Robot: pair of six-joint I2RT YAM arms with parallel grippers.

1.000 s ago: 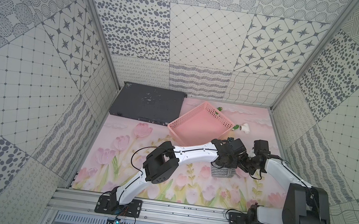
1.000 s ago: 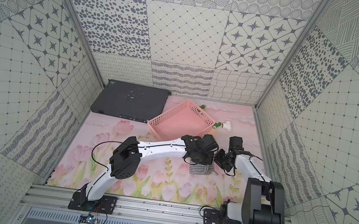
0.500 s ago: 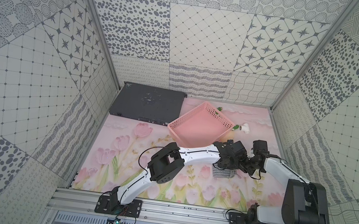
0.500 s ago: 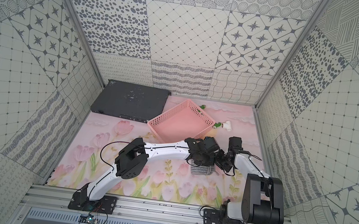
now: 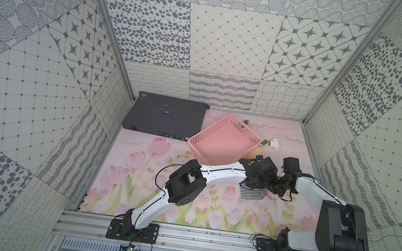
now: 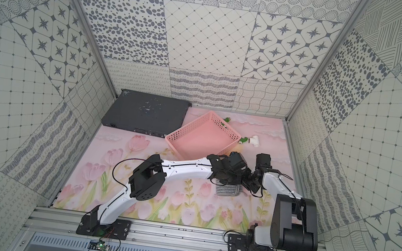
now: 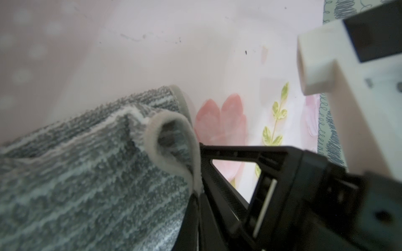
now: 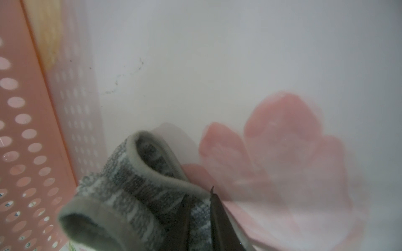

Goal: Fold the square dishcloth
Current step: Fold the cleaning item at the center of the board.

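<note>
Left wrist view: left claw (image 7: 199, 195) is clamped on the square dishcloth (image 7: 87, 173) hem. Right wrist view: right claw (image 8: 199, 202) is pinched together on its rolled edge, near the pink perforated basket (image 8: 21, 152).

A pink perforated basket (image 5: 223, 145) sits on a mat printed with pink tulips (image 5: 135, 175), one corner just beside a flat dark grey box (image 5: 165, 116) (scuffed with pale specks) at the back left. By the basket's far side lie a white T-shaped pipe fitting (image 5: 276, 143) and small green pieces (image 5: 246, 121).
</note>
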